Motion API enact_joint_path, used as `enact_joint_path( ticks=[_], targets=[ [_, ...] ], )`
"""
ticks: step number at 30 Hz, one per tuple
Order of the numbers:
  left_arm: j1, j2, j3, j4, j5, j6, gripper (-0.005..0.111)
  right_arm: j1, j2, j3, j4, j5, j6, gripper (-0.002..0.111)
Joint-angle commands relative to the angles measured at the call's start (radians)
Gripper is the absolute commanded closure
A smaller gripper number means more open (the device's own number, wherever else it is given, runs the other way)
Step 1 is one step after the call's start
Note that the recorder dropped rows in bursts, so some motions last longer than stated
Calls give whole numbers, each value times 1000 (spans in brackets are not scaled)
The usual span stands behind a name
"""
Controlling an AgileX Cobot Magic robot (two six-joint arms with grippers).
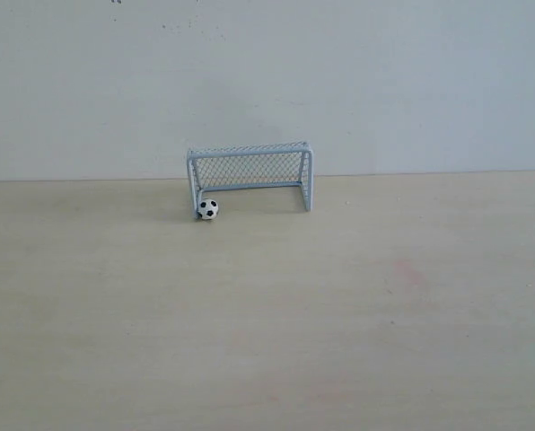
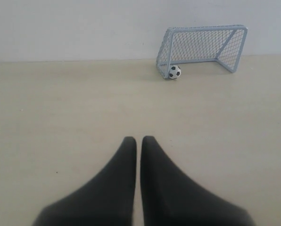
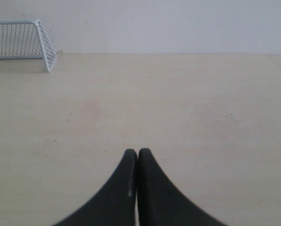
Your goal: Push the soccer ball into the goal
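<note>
One soccer ball [image 1: 207, 209] sits mid-frame beside one goal [image 1: 249, 168], which the right wrist view crops. Left fingers [image 2: 121, 183] and right fingers [image 3: 154, 193] are pressed together

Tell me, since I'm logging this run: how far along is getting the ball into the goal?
Mostly done: the soccer ball sits at the mouth of the goal, beside one front post; whether it is fully over the line, I cannot tell. In hand: nothing; the left gripper and right gripper are shut, empty and far from the ball. Left: perhaps a nudge deeper.
</note>
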Motion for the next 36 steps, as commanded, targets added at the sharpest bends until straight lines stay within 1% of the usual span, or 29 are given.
enact_joint_path(
  ticks=[1,36],
  targets=[
    [0,-4,4,-29,0,0,102,3,-5,-1,1,-10,0,108],
    [0,-4,4,-41,0,16,102,3,-5,-1,1,-8,0,108]
  ],
)
